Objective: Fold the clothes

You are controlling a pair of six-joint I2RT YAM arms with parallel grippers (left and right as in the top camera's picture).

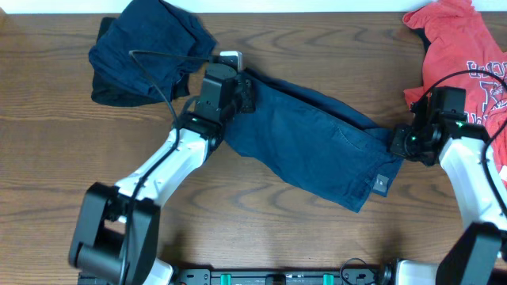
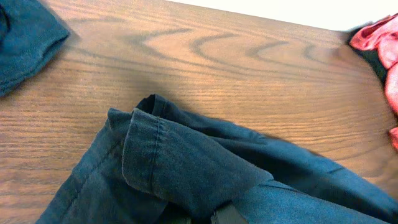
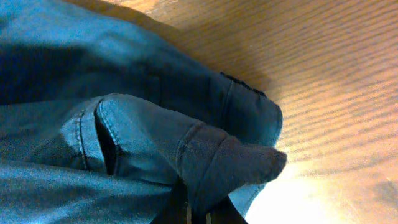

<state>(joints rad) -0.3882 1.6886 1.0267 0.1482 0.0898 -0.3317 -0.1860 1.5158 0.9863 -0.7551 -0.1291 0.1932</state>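
Note:
Navy blue shorts (image 1: 317,146) lie spread on the wooden table between my two arms. My left gripper (image 1: 242,89) is shut on the shorts' upper-left edge; the left wrist view shows a folded hem (image 2: 180,162) bunched over the jaws (image 2: 214,214). My right gripper (image 1: 396,141) is shut on the shorts' right edge; the right wrist view shows a pinched fold of cloth (image 3: 230,162) rising from the jaws (image 3: 205,208). A second dark navy garment (image 1: 150,51) lies crumpled at the back left. A red-orange T-shirt with lettering (image 1: 467,55) lies at the back right.
The wooden table (image 1: 317,237) runs under everything. A black cable (image 1: 154,75) loops over the crumpled navy pile. A grey tag (image 1: 381,184) sits on the shorts' lower right corner. The T-shirt lies close behind my right arm.

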